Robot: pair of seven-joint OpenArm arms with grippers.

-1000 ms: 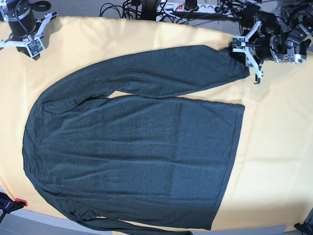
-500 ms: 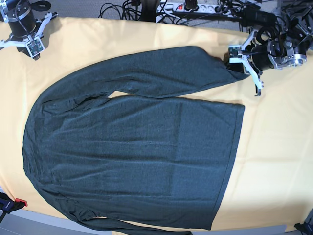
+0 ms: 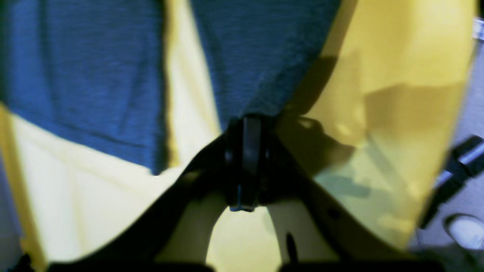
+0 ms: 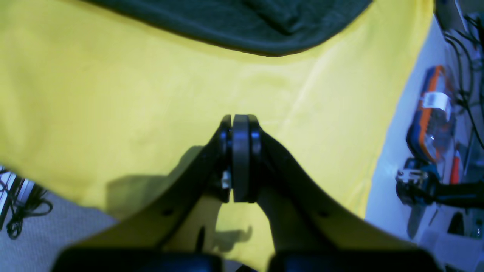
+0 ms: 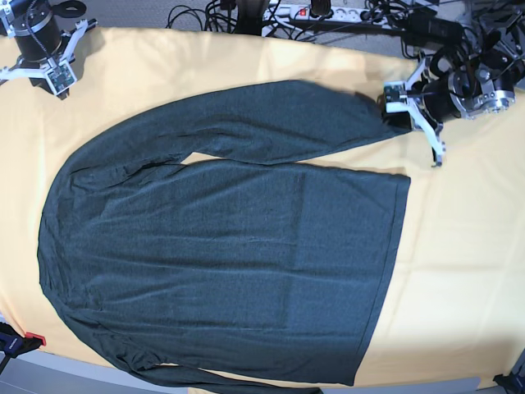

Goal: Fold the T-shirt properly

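Charcoal knit, the T-shirt [image 5: 221, 238] lies flat on the yellow-clothed surface [image 5: 459, 271]; the left tool [image 5: 402, 111] is clamped on its sleeve cuff, while the right tool [image 5: 37, 74], pressed together, sits well apart.

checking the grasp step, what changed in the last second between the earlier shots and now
The left gripper moved in onto the sleeve cuff of the T-shirt and shut its fingers on it; the cuff end has bunched slightly. The right gripper stayed shut at its corner, and the shirt body lies flat as before.
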